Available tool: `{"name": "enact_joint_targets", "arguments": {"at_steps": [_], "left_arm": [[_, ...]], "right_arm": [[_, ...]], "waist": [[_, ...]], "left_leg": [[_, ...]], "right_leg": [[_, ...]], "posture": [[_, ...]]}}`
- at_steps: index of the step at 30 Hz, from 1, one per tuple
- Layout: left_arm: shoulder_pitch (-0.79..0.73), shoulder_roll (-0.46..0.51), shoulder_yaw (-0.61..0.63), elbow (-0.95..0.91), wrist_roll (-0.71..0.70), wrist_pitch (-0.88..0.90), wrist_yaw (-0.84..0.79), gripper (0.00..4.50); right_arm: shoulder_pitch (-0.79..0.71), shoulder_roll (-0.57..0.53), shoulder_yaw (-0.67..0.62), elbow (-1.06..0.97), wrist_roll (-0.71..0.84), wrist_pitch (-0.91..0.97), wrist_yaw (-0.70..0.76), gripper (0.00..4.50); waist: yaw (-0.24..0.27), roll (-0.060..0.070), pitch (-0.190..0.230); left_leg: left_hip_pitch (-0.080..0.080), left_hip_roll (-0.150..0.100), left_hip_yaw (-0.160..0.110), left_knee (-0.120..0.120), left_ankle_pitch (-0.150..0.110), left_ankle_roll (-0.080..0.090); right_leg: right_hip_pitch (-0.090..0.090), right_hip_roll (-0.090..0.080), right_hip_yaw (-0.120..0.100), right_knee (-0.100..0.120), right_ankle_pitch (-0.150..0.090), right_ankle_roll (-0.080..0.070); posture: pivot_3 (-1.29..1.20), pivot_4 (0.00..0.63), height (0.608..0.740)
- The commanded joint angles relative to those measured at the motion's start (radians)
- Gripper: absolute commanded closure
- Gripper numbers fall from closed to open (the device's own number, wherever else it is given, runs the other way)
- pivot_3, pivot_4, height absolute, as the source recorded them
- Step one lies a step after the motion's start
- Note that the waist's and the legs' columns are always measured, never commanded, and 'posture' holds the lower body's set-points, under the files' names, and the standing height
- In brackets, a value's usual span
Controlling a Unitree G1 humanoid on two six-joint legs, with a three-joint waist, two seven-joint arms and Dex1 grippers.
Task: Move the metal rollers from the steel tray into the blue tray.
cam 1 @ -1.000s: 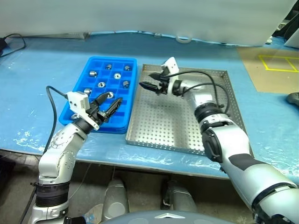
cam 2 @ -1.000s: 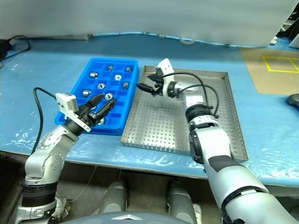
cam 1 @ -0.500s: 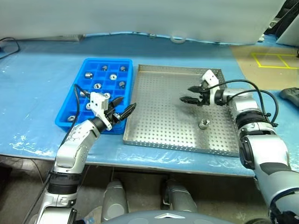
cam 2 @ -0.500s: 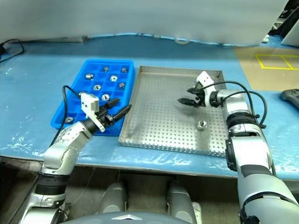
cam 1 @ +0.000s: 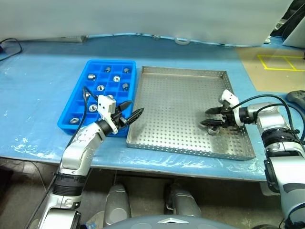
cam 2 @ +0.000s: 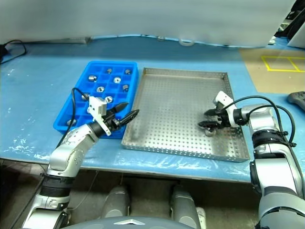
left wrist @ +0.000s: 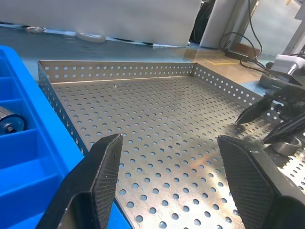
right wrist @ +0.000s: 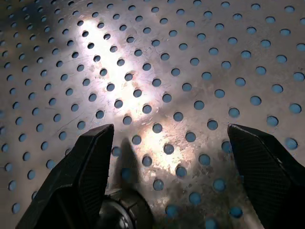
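Observation:
The steel tray (cam 1: 186, 72) lies in the middle of the table with one metal roller (cam 1: 211, 130) on its perforated floor near the right rim. My right gripper (cam 1: 205, 117) hovers open just over that roller (right wrist: 123, 213), which lies close to one finger (right wrist: 90, 176); nothing is gripped. The blue tray (cam 1: 111, 61) sits left of the steel tray and holds several metal rollers (cam 1: 116, 78) in separate compartments. My left gripper (cam 1: 134, 109) is open and empty above the blue tray's near right corner, pointing across the steel tray (left wrist: 157, 124).
A blue covering (cam 1: 43, 71) is spread over the table. A black cable (cam 1: 9, 45) lies at the far left, a white ring (cam 1: 181, 41) at the far edge. To the right are a brown surface with yellow tape (cam 1: 279, 64) and a black object (cam 1: 298, 96).
My right gripper swung from the steel tray's far left corner across to its right side and sank to the roller. The left gripper drifted slightly right. The camera also shifted.

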Motion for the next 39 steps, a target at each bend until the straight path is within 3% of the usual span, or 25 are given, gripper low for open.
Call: {"name": "enact_joint_targets", "arguments": {"at_steps": [1, 16, 22, 26, 33, 39], "left_arm": [[-0.01, -0.005, -0.001, -0.018, -0.004, -0.011, -0.011, 1.01], [-0.022, -0.012, -0.018, 0.02, 0.006, -0.008, -0.036, 1.01], [-0.043, -0.023, -0.03, 0.051, 0.013, -0.012, -0.054, 1.01], [-0.053, -0.029, -0.024, 0.065, 0.013, -0.016, -0.055, 1.01], [-0.045, -0.028, 0.017, 0.055, 0.007, -0.025, -0.021, 0.98], [-0.037, -0.063, 0.124, 0.016, -0.066, -0.017, 0.053, 0.98]], "right_arm": [[0.046, -0.032, 0.014, -0.074, 0.003, 0.041, 0.023, 0.53], [0.168, -0.091, -0.078, -0.326, 0.174, 0.244, 0.031, 0.53], [0.256, -0.141, -0.033, -0.392, 0.131, 0.231, -0.002, 0.53], [0.244, -0.101, -0.014, -0.381, 0.111, 0.225, -0.076, 0.53], [0.182, -0.037, 0.017, -0.326, 0.091, 0.177, -0.117, 2.8], [0.076, 0.033, 0.014, -0.291, 0.125, 0.126, -0.104, 2.89]], "waist": [[-0.002, 0.0, 0.0], [-0.022, 0.0, 0.0], [-0.025, 0.0, 0.0], [-0.037, 0.0, 0.0], [-0.056, -0.002, -0.001], [-0.052, -0.002, -0.001]], "left_leg": [[0.001, 0.0, 0.0, 0.0, 0.0, 0.0], [0.001, 0.0, 0.0, 0.0, -0.001, 0.0], [0.002, -0.001, 0.0, 0.0, -0.001, 0.0], [0.003, -0.001, 0.001, 0.0, -0.002, -0.001], [0.005, -0.001, 0.001, 0.0, -0.002, -0.001], [0.005, -0.001, 0.001, 0.0, -0.002, -0.001]], "right_leg": [[0.001, 0.0, 0.0, 0.0, 0.0, 0.0], [0.002, 0.0, 0.0, -0.001, 0.0, 0.0], [0.003, 0.0, 0.001, -0.002, 0.0, 0.001], [0.004, 0.0, 0.002, -0.002, 0.001, 0.001], [0.007, 0.0, 0.002, -0.002, 0.001, 0.002], [0.007, 0.0, 0.002, -0.003, 0.001, 0.002]], "posture": [[-0.15, 0.15, 0.74], [-0.21, 0.15, 0.74], [-0.24, 0.15, 0.74], [-0.24, 0.15, 0.74], [-0.19, 0.15, 0.74], [-0.15, 0.15, 0.74]]}}
